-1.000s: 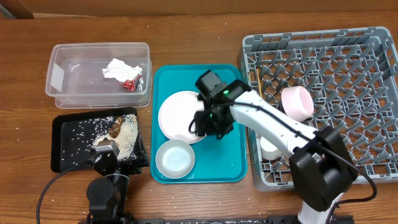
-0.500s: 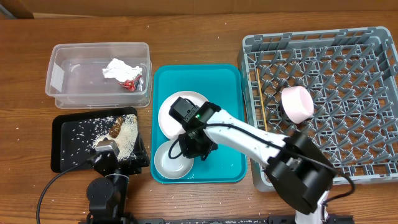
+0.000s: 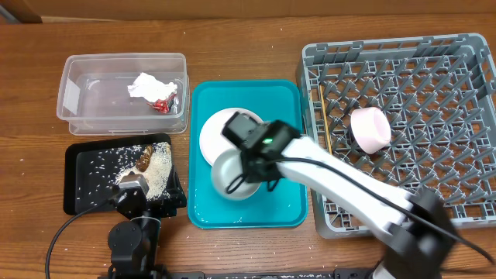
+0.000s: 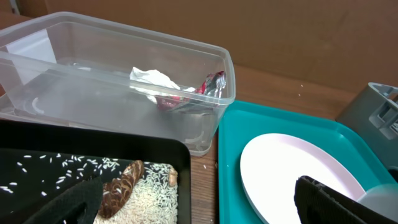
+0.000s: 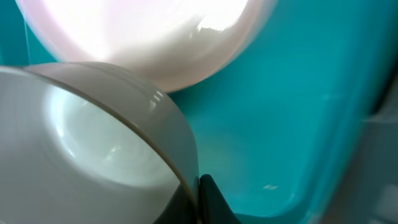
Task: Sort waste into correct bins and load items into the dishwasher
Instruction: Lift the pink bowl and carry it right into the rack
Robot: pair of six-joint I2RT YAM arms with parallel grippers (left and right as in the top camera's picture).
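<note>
- Here, both dark fingers show in the right wrist view, one pressed against the outside of the bowl [image 5: 106,130] at its rim. Its partner is inside the bowl, so the right gripper [image 3: 248,175] reads as clamped on that rim.
- The bowl hangs tilted over the near half of the teal tray [image 3: 287,205] and overlaps the near edge of the plate [image 3: 217,130]. Whether it touches the tray cannot be told.
- The wrist bends down over the tray. From it the white forearm slants back to the near right, crossing the near left corner of the dish rack [image 3: 387,45].
- The left gripper [image 3: 136,194] has its fingers spread apart, holding nothing, raised above the near right corner of the black tray [image 3: 70,180].
- Behind it the left arm stays short and folded at the near edge of the table.
- The black tray carries rice [image 3: 160,169] and brown scraps [image 3: 145,157].
- Far of it, the clear tub [image 3: 70,93] holds the tissue [image 3: 146,84] and the red wrapper [image 3: 164,104].
- In the rack, a pink cup [image 3: 370,128] lies on its side, and chopsticks [image 3: 328,124] lie along the left side.
</note>
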